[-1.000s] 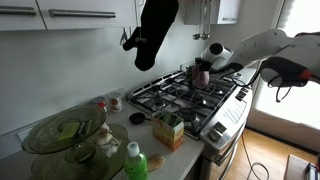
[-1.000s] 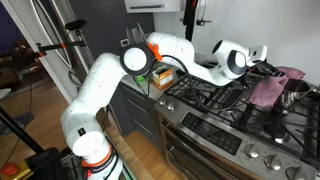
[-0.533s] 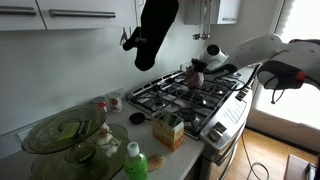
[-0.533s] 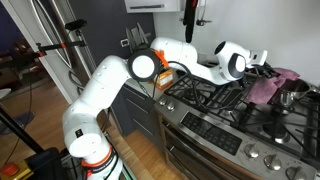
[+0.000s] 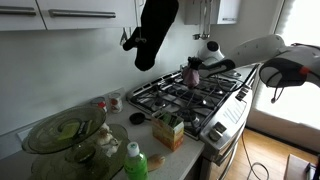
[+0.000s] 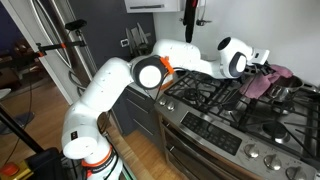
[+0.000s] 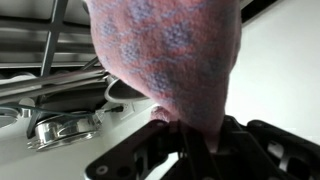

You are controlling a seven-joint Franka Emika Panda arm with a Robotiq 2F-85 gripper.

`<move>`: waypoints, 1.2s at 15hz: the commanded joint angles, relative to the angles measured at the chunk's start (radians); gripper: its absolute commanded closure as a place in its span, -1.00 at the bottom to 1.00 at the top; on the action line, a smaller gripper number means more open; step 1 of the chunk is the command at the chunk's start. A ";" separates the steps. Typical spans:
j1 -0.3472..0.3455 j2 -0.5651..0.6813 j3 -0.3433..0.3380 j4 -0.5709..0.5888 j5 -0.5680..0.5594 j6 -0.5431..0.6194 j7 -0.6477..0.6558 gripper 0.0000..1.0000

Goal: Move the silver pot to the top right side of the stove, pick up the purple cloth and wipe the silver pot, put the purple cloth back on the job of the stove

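The purple cloth [image 5: 191,73] [image 6: 262,81] hangs bunched from my gripper [image 5: 199,68] [image 6: 256,72], just above the back of the stove [image 5: 190,97] [image 6: 215,105]. In the wrist view the cloth [image 7: 170,50] fills the upper middle, and the gripper [image 7: 190,128] is shut on its lower end. Black grates [image 7: 55,75] and a shiny burner ring [image 7: 60,127] lie behind it. The silver pot [image 6: 296,93] sits on the grate just past the cloth at the frame's lower left. In the exterior view from the counter side the cloth and arm hide it.
A big black oven mitt [image 5: 155,30] hangs over the stove's near end. Glass bowls [image 5: 65,132], a green bottle [image 5: 135,160] and a small box [image 5: 168,130] stand on the counter. Knobs [image 6: 268,160] line the stove front.
My gripper has carried the purple cloth along the back of the stove; the arm's elbow has swung with it. The grip has stayed the same.
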 commanded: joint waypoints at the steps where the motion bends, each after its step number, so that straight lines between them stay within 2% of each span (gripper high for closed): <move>1: -0.025 0.014 0.012 0.034 -0.025 -0.083 -0.092 0.92; 4: -0.011 0.008 -0.053 0.043 -0.065 -0.119 -0.135 0.92; 8: 0.017 0.036 -0.181 0.086 -0.140 -0.145 -0.097 0.92; 10: 0.019 0.039 -0.200 0.092 -0.147 -0.151 -0.094 0.92; 13: 0.007 0.016 -0.139 0.070 -0.115 -0.133 -0.139 0.92; 18: -0.032 -0.025 0.050 0.044 -0.039 -0.116 -0.249 0.92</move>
